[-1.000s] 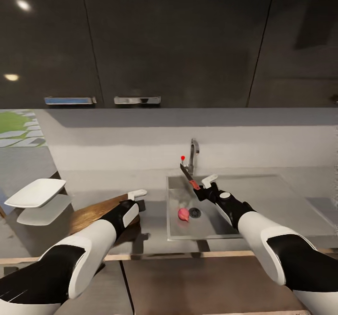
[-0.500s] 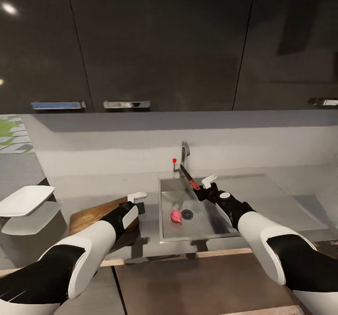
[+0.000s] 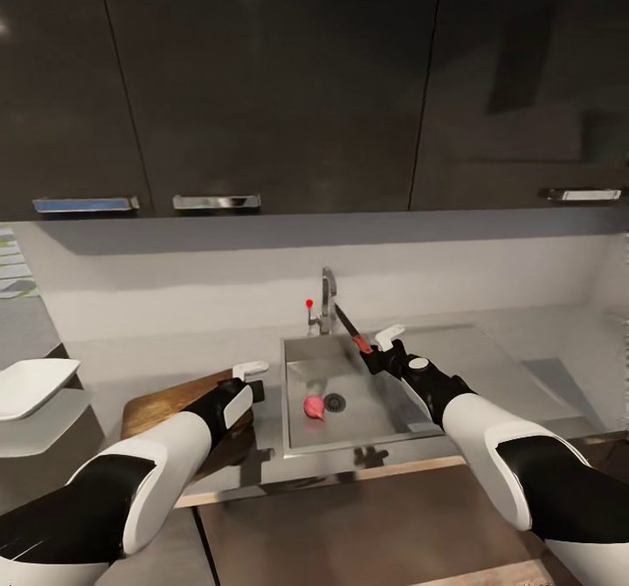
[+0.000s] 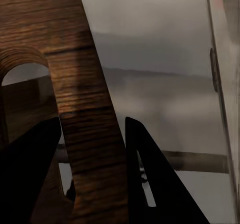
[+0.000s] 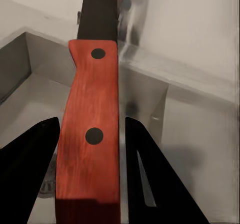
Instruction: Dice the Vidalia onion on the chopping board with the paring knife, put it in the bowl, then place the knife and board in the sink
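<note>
Left gripper (image 3: pixel 236 382) is clamped on the chopping board (image 3: pixel 166 398). Left wrist view confirms it: both dark fingers (image 4: pixel 150 184) pinch the board's wooden edge (image 4: pixel 85 108), with the board's handle cutout just beside the grip. In the head view the board sits tilted at the near-left of the countertop (image 3: pixel 524 350), its left part toward the bowl side; whether its near edge touches the worktop I can't tell, as the forearm covers it.

Right gripper (image 3: pixel 382 352) holds the paring knife (image 3: pixel 352 332) by the red handle. The right wrist view shows the handle (image 5: pixel 90 134) with two dark rivets seated between both fingers (image 5: pixel 30 174), and the dark blade running away from the camera. In the head view the blade points up and to the left toward the tap, held above the sink (image 3: pixel 384 411) near its back right part.

Sink is a grey steel basin set in the worktop, middle of the scene. Vidalia onion (image 3: pixel 314 407) lies on the basin floor, pinkish, just beside the dark round drain (image 3: pixel 335 403), on the drain's left. Not touched by either gripper.

Bowl (image 3: pixel 31 387) is white and shallow, at the far left of the worktop, well apart from the sink, cut by the frame edge.

Behind the sink: chrome tap (image 3: pixel 328 298) with red-tipped lever (image 3: pixel 309 304). Pale backsplash above that, then dark glossy wall cabinets (image 3: pixel 262 79) with metal handles (image 3: pixel 216 203).
</note>
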Motion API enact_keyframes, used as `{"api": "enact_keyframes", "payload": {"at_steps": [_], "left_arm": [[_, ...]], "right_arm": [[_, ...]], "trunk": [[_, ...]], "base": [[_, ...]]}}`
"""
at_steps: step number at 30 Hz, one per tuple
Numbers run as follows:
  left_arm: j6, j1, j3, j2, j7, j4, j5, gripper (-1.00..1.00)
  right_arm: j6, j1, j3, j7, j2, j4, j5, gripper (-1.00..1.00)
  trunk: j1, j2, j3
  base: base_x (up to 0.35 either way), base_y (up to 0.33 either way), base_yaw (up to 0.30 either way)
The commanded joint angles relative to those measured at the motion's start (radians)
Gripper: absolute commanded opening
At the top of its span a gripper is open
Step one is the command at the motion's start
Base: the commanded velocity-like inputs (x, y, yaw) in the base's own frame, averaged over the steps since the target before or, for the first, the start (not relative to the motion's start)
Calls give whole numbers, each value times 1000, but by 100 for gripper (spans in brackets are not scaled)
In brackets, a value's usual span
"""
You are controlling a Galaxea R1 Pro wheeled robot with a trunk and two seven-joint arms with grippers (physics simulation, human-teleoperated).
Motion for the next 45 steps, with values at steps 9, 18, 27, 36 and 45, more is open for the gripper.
{"api": "enact_keyframes", "payload": {"at_steps": [9,18,27,36,45], "left_arm": [[5,0,-12,16,7,8,7,-100],[4,0,-13,20,7,23,7,-100],[1,0,-15,32,8,42,7,-100],[-85,0,-53,71,8,81,7,-100],[-163,0,-54,117,7,137,7,-100]], "right_arm": [[-4,-1,0,0,1,5,11,-100],[-4,-1,0,-1,2,8,11,-100],[-4,-1,0,-2,-1,11,11,-100],[-4,-1,-2,-4,-6,15,13,-100],[-4,-1,-1,-5,-16,17,14,-100]], "trunk": [[0,-1,13],[0,-1,27],[0,-1,41],[0,-1,44],[0,-1,44]], "base": [[0,0,-133],[0,0,-127],[0,0,-110],[0,0,-21],[0,0,0]]}}
